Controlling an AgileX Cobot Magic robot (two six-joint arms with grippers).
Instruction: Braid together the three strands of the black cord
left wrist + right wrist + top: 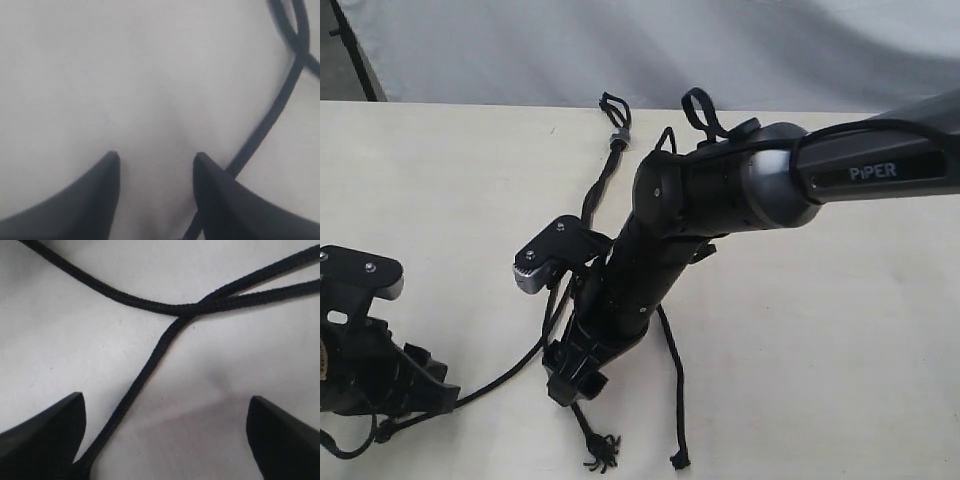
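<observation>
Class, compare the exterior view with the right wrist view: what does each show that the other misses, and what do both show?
Only the exterior view: the grey band, a frayed strand tip and the right arm. Only the right wrist view: the strands crossing, close up, ahead of the open right gripper. Both: the black cord on the pale table.

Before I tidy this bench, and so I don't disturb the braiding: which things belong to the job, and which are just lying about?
Belongs to the job:
- black cord
- its three strands
- left gripper, closing
- right gripper, open over a strand

Not part of it:
- table
- grey backdrop
- glossy arm cable
</observation>
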